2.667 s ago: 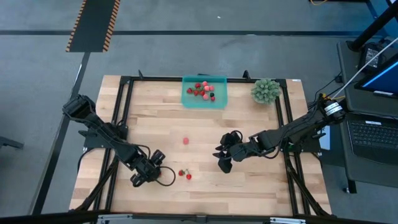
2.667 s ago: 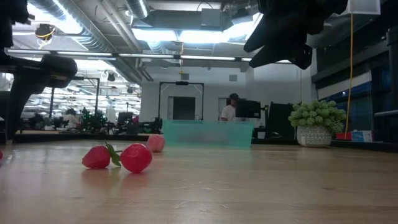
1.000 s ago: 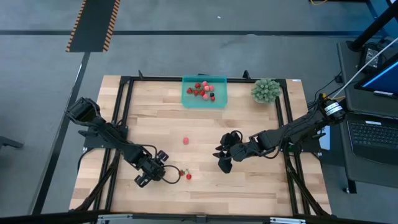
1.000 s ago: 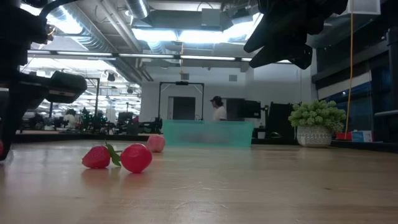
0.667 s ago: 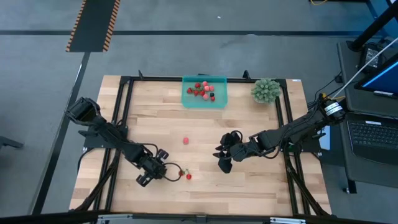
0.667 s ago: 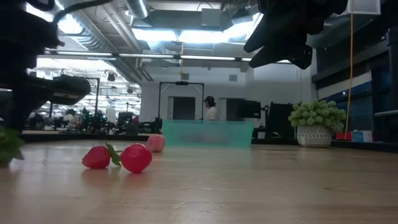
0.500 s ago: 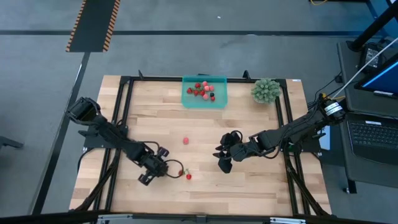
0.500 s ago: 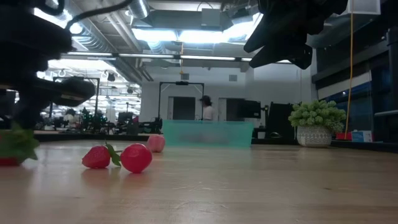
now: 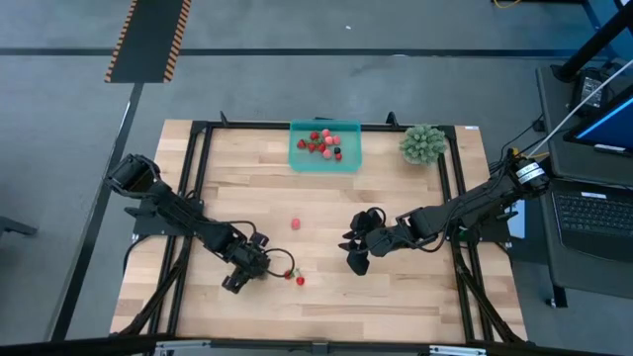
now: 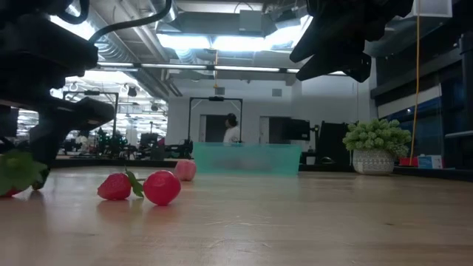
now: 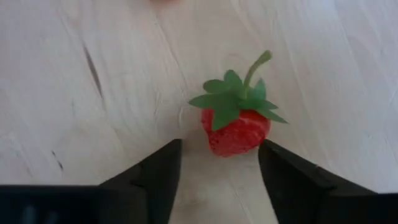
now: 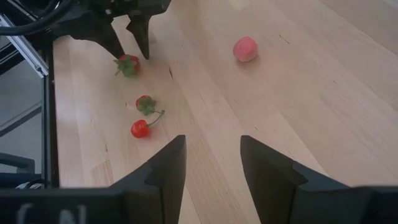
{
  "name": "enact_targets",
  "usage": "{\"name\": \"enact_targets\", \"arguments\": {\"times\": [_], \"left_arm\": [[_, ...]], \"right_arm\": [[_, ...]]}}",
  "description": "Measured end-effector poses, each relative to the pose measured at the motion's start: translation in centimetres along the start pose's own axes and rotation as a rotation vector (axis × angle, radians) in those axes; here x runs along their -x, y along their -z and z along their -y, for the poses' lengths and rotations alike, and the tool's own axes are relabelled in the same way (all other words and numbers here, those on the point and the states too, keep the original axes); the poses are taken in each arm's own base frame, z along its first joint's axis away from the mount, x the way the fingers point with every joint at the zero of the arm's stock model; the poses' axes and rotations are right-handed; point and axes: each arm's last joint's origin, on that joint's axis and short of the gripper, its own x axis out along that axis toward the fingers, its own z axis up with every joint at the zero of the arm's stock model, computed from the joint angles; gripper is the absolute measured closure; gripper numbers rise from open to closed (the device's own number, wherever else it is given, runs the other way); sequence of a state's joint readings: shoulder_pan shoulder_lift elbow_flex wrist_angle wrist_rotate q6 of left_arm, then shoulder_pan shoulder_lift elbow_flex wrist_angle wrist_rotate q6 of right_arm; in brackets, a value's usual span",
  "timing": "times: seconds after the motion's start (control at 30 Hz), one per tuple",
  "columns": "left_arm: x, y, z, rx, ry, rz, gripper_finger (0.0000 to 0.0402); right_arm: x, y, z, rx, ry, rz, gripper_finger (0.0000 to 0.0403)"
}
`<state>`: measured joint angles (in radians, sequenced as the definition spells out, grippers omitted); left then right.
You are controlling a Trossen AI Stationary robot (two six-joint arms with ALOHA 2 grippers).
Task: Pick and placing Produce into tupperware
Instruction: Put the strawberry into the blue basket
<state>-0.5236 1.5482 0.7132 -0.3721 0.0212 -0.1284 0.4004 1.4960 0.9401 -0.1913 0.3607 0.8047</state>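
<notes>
- The left gripper (image 9: 269, 262) sits low on the wooden table (image 9: 396, 208), jaws parted around a red strawberry (image 11: 235, 127) with a green leafy top; no finger visibly touches it.
- Two more red berries (image 9: 295, 277) lie just beside that gripper, and a pink piece (image 9: 295, 224) lies farther toward the teal tupperware (image 9: 325, 158), which already holds a cluster of berries.
- The right gripper (image 9: 356, 259) hovers near the table's middle, fingers apart and holding nothing.
- Both wrist views show the strawberry between the fingers; the right wrist view shows all four loose pieces.
</notes>
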Motion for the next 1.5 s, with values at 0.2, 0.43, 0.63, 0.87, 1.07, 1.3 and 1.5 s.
{"name": "enact_targets", "arguments": {"times": [0.2,0.43,0.63,0.87,1.07,1.3,1.5], "left_arm": [[0.0,-0.4,0.3,-0.013,0.010,0.049,0.0141],[0.0,-0.7,0.4,-0.017,0.013,0.079,0.0132],[0.1,-1.1,0.4,-0.019,0.012,0.123,0.0140],[-0.7,-1.0,0.4,-0.018,0.002,0.095,0.0144],[-1.4,-1.0,0.3,-0.019,-0.008,0.086,0.0144],[-1.2,-1.1,0.3,-0.019,-0.011,0.094,0.0146],[-1.2,-1.1,0.2,-0.016,-0.019,0.092,0.0188]], "right_arm": [[0.0,0.0,0.0,0.001,0.000,0.000,0.0248],[0.0,0.0,0.0,0.002,0.000,0.000,0.0248],[0.0,0.0,0.0,0.000,0.000,0.000,0.0248],[0.0,0.0,0.0,-0.001,0.000,0.000,0.0248],[0.0,0.0,0.0,-0.001,0.000,0.000,0.0248],[0.0,0.0,0.0,-0.001,0.000,0.000,0.0248],[0.0,0.0,0.0,-0.001,0.000,0.000,0.0248]]}}
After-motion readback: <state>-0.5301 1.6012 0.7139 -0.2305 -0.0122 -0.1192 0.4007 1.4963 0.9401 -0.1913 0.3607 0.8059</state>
